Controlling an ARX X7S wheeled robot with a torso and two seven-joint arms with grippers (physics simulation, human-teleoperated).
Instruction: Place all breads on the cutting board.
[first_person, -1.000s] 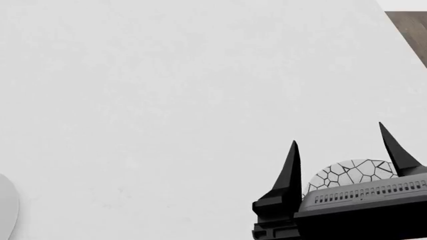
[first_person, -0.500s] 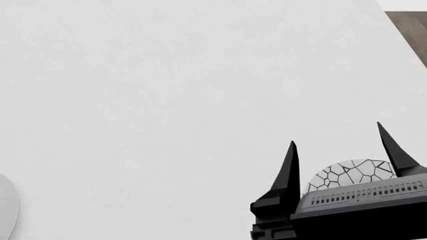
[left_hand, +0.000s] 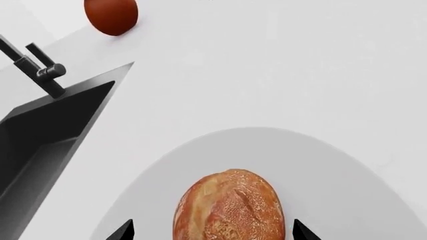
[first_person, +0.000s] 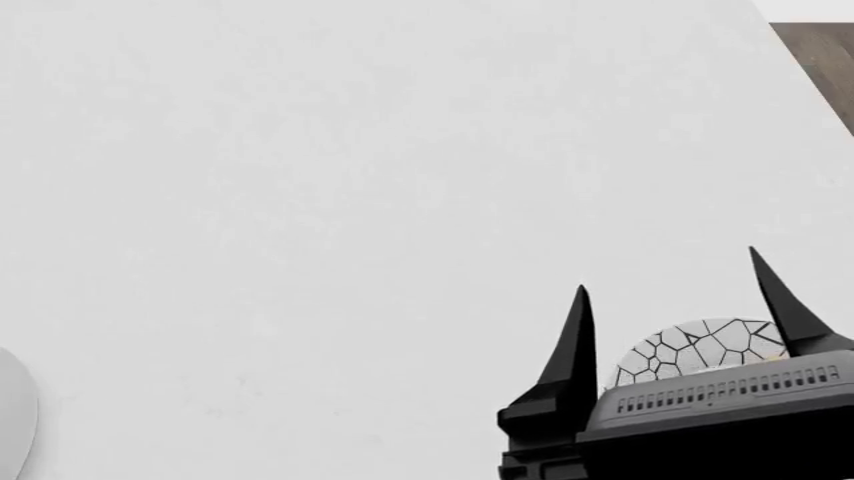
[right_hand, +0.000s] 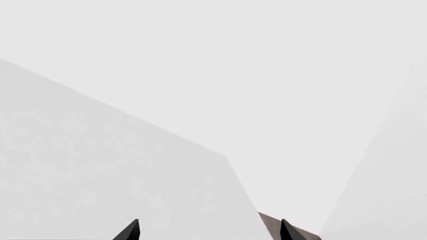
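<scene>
In the left wrist view a golden-tan bread (left_hand: 229, 207) with a scored crust lies on a plain white plate (left_hand: 333, 170). My left gripper (left_hand: 212, 231) is open, one fingertip on each side of this bread with a gap to it. A dark reddish-brown bread (left_hand: 111, 15) sits farther off on the white counter, beyond the sink. My right gripper (first_person: 667, 272) stands open over the counter with nothing between its fingers (right_hand: 209, 229). The cutting board is out of view.
A black sink (left_hand: 47, 130) with a black faucet (left_hand: 37, 67) is set in the counter beside the plain plate. A white plate with a black mosaic rim (first_person: 701, 345) shows behind my right gripper. Dark wood floor (first_person: 814, 60) lies past the counter's far right edge.
My right gripper has drifted slightly down and to the left in the head view. Nothing else has moved.
</scene>
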